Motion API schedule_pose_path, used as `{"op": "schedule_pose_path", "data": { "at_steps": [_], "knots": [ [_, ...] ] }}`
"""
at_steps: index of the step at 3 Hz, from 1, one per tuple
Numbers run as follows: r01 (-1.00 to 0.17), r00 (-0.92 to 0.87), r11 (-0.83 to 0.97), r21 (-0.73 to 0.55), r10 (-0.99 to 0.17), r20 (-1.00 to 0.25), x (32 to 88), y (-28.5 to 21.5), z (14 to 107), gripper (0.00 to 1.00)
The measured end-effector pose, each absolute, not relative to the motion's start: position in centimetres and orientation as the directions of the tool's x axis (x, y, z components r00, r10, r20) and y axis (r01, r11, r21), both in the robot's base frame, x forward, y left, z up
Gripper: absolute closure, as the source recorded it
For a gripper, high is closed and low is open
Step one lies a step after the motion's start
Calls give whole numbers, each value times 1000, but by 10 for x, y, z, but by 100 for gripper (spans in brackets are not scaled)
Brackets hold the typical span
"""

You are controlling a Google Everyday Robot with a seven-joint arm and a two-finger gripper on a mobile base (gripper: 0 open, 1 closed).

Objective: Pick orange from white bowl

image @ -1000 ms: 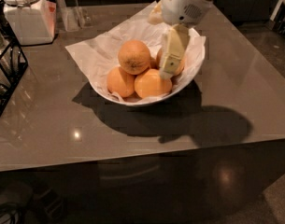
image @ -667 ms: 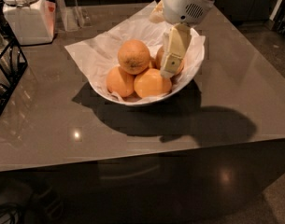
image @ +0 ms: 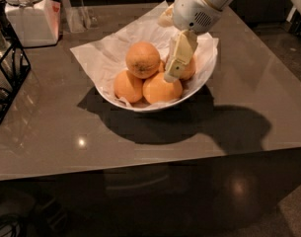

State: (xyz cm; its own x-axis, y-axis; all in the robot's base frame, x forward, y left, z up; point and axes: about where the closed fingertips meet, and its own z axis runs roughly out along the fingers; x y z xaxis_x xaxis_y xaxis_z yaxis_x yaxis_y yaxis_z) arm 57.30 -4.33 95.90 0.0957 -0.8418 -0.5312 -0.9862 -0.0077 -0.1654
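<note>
Table [image: 261, 58]: glossy grey-brown top filling most of the frame; front edge runs across the lower third, right edge slants down at far right.

Bowl [image: 155, 105]: white, upper centre, well in from every table edge. Lined with crumpled paper [image: 98, 56] that spills over the rim at upper left. Holds four fruits.

Gripper [image: 174, 72]: cream, hanging from the white arm at upper right, reaching down into the right half of the bowl. Grip state: open.

Orange [image: 142, 59]: dull skin, dark blotch, on top of the pile, just left of the gripper.

Other oranges [image: 161, 89]: two brighter ones below at the front, one at right partly hidden behind the gripper.

Jar [image: 27, 11]: white, lidded, upper left corner. Rack [image: 9, 75]: black wire, left edge.

Open tabletop lies in front of the bowl and to its right.
</note>
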Motion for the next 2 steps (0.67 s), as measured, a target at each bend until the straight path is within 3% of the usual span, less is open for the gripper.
{"op": "schedule_pose_path", "data": {
  "at_steps": [2],
  "knots": [
    [-992,63,20,-125,-782,-620,595,-31,949,0]
  ]
}}
